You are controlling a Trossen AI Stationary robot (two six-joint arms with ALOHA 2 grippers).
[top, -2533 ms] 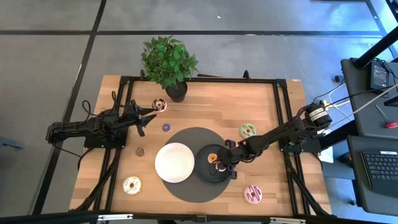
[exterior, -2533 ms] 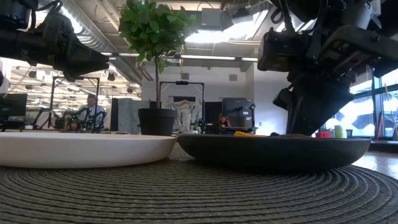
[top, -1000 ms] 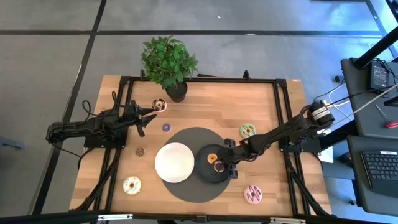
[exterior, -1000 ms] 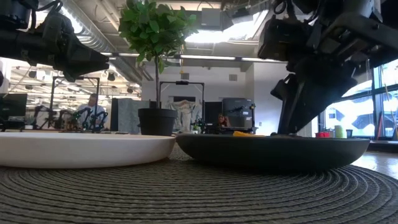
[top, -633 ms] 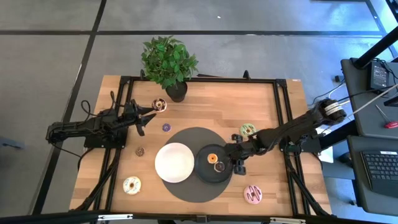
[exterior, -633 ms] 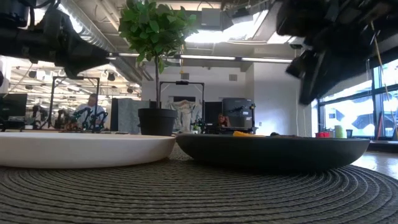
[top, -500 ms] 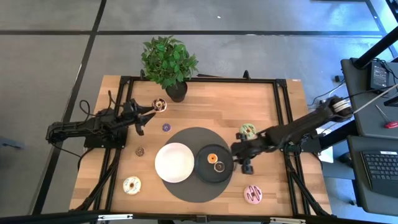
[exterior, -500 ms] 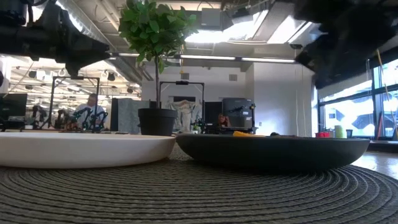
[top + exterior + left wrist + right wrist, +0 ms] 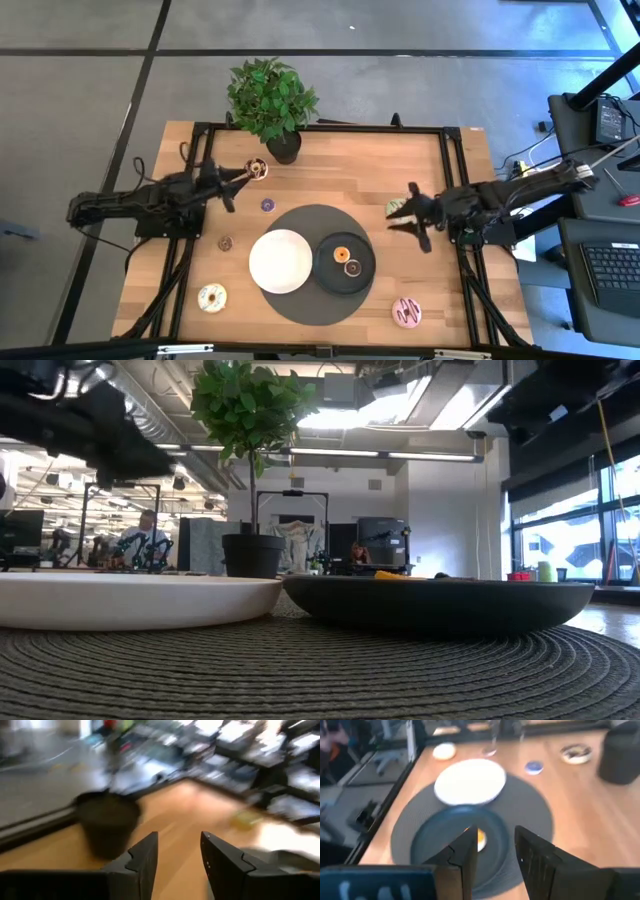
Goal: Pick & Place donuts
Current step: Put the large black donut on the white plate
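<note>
The right tool (image 9: 412, 213) has withdrawn from over the round black plate (image 9: 362, 271) and now hangs above the right part of the wooden worktop (image 9: 340, 165), beside the green-iced ring donut (image 9: 396, 209); its fingers stand parted and hold nothing, as the right wrist view confirms. The small orange-iced ring donut (image 9: 341, 255) lies on the black plate, with a smaller dark ring donut (image 9: 352, 269) just beside it, and both are free of the tool. Judgement: that delivery is complete and the right arm is positioned for its next pick, most likely the green-iced donut. The left tool (image 9: 228, 187) has shifted slightly at the left rear of the worktop, close to the chocolate-iced donut (image 9: 257, 168), with its fingers apart and empty. Outstanding on the bare worktop: a small purple donut (image 9: 267, 205), a small brown donut (image 9: 225, 243), a white-iced donut (image 9: 211, 297) and a pink-iced donut (image 9: 407, 312). The round white plate (image 9: 281, 261) on the dark woven mat (image 9: 300, 220) carries no donut. The task stands well short of completion.
</note>
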